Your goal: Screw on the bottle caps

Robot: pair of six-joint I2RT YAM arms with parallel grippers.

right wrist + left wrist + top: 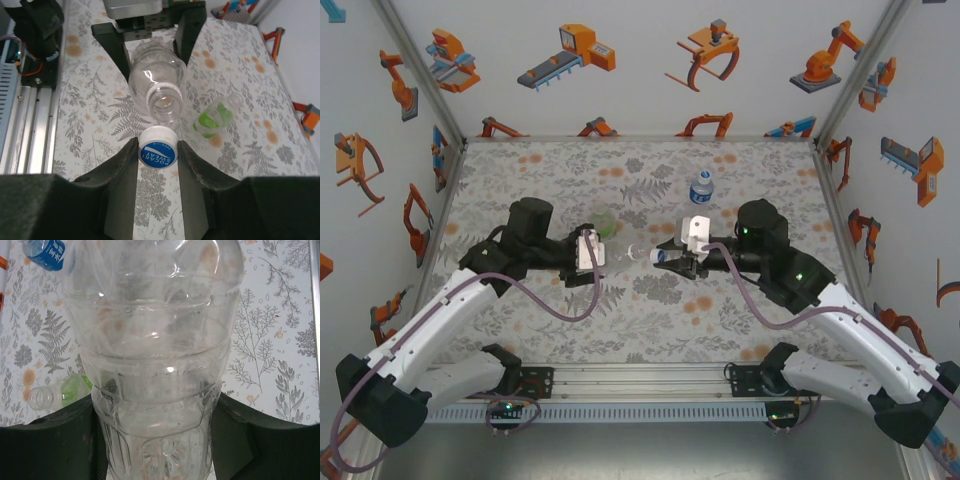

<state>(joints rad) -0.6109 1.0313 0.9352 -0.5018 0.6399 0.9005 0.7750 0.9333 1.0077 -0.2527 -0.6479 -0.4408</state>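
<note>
The white cap [158, 152] reads "POCARI SWEAT" and "OPEN" on its blue top.

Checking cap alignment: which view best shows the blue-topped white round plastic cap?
Right wrist: the blue-topped white round plastic cap sits large between the fingers of the right end effector, facing the open clear plastic bottle. Top external shows it as a tiny speck.

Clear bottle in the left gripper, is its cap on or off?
Off. The clear bottle has a bare, open mouth; the right gripper holds a white cap just short of it.
</note>
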